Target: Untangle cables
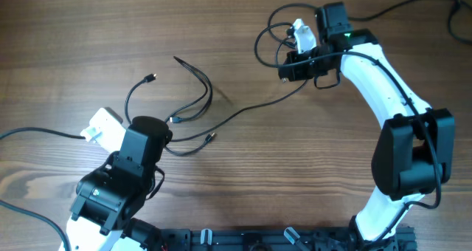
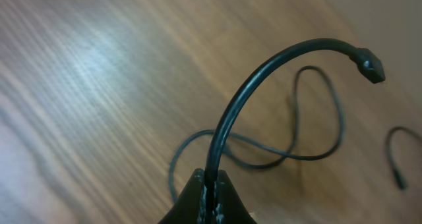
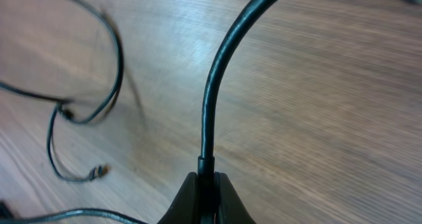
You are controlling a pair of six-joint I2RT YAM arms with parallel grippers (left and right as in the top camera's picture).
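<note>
Cables (image 2: 225, 118) clamped in left gripper (image 2: 212, 182), right gripper (image 3: 206, 178)

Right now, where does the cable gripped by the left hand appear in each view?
Overhead: cable left of centre, curling away from the left hand.
Left wrist: rises from bottom centre, arching to the upper right.
Right wrist: cannot be picked out.
Shared landmark: wooden table.

No legible txt, labels or nos. anywhere.

Left arm (image 1: 118, 184) and right arm (image 1: 369, 74) show white links, black joints, black wires.
</note>
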